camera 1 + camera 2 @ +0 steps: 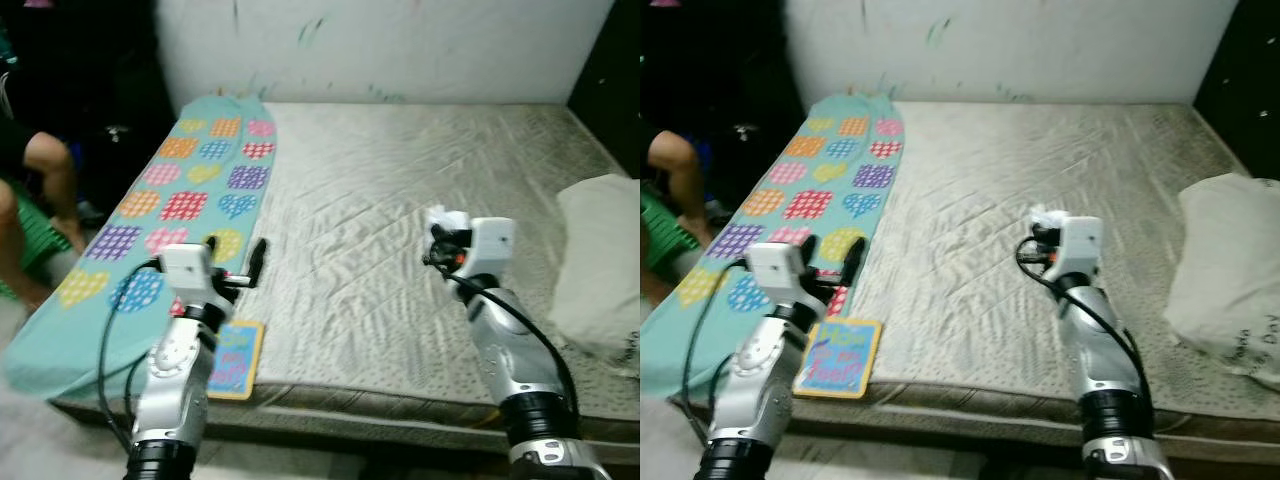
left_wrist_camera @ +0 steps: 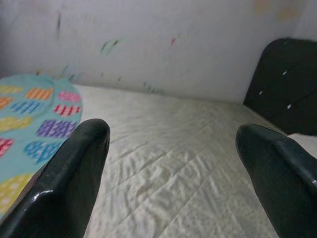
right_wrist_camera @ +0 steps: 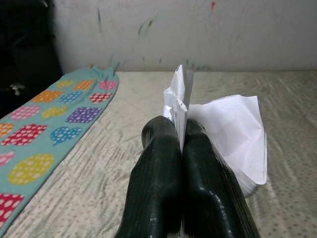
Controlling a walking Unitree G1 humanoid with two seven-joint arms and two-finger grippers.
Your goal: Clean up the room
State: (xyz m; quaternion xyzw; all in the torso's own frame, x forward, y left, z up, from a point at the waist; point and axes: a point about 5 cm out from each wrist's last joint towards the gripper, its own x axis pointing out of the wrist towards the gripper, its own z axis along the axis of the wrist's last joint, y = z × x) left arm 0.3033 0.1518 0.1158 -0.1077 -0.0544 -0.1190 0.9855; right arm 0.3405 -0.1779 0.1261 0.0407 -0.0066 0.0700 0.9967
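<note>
Right gripper [image 3: 181, 134] raised above the middle of the bare, quilted beige mattress [image 1: 400, 200], jaws pressed together on a crumpled sheet of white paper [image 3: 233, 134], held up clear of the bed surface. Left gripper [image 1: 250, 265] out over the near left part of the bed, jaws spread wide apart with nothing between them, hanging above the edge of the long turquoise cloth printed with multicoloured dotted hearts [image 1: 190, 190]. Cloth laid along the left side of the mattress, from the white, paint-streaked wall [image 1: 400, 40] down to the near corner, draping over the edge there. Small square colourful picture book with a yellow border [image 1: 838, 358] flat on the near edge of the bed, just beside the cloth and under the left arm. Lumpy off-white pillow [image 1: 600, 260] at the right edge of the mattress. Seated person's bare leg [image 1: 55, 180] to the left of the bed, against a dark background.
</note>
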